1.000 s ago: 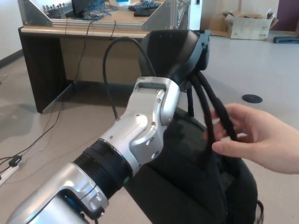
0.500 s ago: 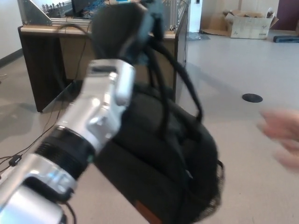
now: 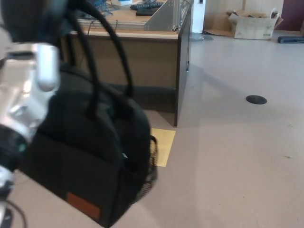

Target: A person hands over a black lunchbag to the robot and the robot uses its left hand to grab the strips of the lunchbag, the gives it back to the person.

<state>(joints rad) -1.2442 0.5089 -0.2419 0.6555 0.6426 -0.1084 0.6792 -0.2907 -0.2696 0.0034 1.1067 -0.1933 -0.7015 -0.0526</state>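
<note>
Lunchbag (image 3: 90, 161) hangs at the lower left of the head view, black and soft-sided, rounded at its top, with a small orange-brown patch low on its front and mesh along its right edge. Its two dark, cord-like straps (image 3: 102, 45) rise in loops to the left hand (image 3: 28, 19), which sits blurred at the top left corner, closed around them. Below the hand runs the silver metal forearm (image 3: 23, 95), smooth and glossy, overlapping the bag's left side. Behind the bag stands a wooden desk (image 3: 142, 57) with a dark end panel and cluttered top. A yellow square patch (image 3: 161, 145) lies on the pale, smooth floor (image 3: 237, 156), just beside the bag's right edge. Farther right sits a round dark floor disc (image 3: 256, 99), and a cardboard box (image 3: 251, 23) rests in the far background
</note>
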